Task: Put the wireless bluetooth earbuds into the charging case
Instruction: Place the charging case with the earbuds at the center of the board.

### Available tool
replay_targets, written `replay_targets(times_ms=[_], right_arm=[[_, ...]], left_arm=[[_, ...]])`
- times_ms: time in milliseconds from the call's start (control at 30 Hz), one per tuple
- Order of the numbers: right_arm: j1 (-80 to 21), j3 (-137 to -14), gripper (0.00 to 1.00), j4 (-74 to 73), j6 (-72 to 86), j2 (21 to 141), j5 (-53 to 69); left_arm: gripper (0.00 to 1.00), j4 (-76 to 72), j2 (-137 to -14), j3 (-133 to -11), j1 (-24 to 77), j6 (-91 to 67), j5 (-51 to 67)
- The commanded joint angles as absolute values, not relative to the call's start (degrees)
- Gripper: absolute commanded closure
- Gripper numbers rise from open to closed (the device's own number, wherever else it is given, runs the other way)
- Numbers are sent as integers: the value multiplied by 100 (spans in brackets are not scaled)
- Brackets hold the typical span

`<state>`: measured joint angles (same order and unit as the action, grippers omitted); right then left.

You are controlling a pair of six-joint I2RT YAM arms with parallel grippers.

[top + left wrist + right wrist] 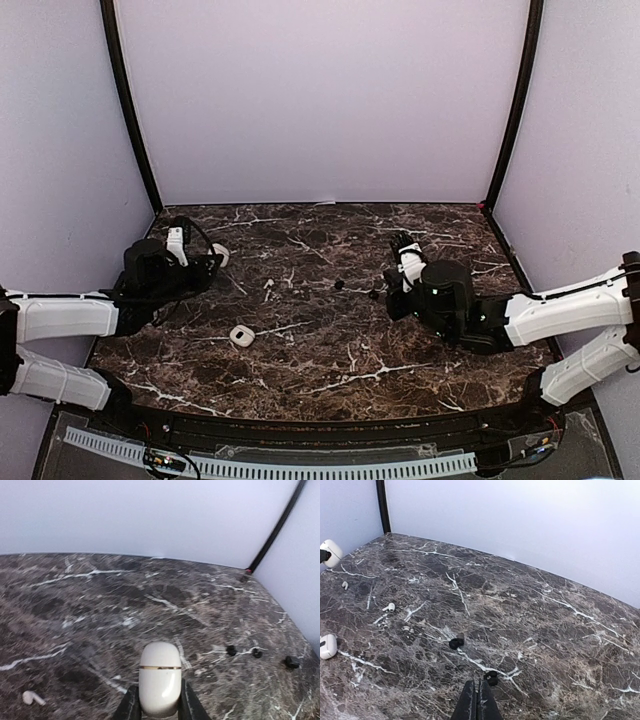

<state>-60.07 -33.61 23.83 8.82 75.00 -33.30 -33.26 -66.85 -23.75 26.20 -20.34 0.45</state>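
Left end effector (159,694): yours is clamped on a white case (160,672), lid closed.
Right end effector (477,700): clenched on nothing, tips high up and well clear of a black bud (491,678).
Second black bud (456,642): near it on the tabletop (545,630).
White bud (389,607): loose, well apart from both.
Second case (327,646): lying on the tabletop.

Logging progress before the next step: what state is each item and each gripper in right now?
held white case: lid closed, clamped by the left gripper.
left gripper: shut on the held white case.
second white case: lying on the table, lid unclear.
white earbuds: loose on the table, outside any case.
black earbuds: loose on the table, outside any case.
right gripper: shut, empty.
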Motion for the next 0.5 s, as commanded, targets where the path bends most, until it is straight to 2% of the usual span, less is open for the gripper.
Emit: replay_targets(times_ms=[0,267,467], right_arm=[[-5968,-2975,100,3139,888,7659,-3737],[-5941,-2839,100,3445,1106,8067,-3666],[-5941,-2834,100,3593,990,8119,-3674]], left_arm=[[100,-2229,-6853,-2767,2011,-2396,-29],[100,-1675,-8550,-4331,1657,-2383,486],[100,-1494,-9613,-5329,1464,-2535,1447]])
